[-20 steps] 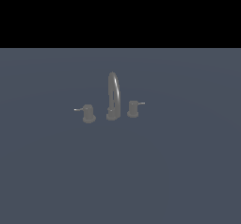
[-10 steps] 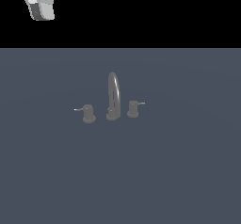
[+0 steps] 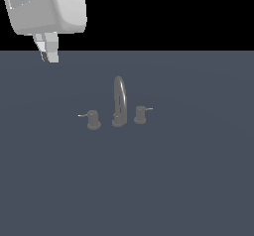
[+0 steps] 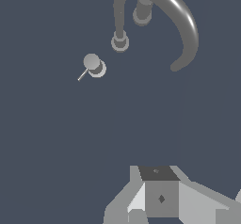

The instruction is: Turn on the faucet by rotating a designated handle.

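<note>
Exterior view: our white pincer [image 3: 48,55] high at upper left, well apart from small dark grey knob handle [image 3: 92,119] on table [image 3: 198,180] left of arched spout [image 3: 119,98]. Finger gap: cannot tell. Risks: descent clipping spout, grabbing twin knob [image 3: 140,114], slipping off thin lever [image 4: 83,74].

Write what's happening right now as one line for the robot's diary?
phase: approach | gripper: high, far from faucet | handle: untouched, lever toward exterior view's left | holding: nothing
</note>
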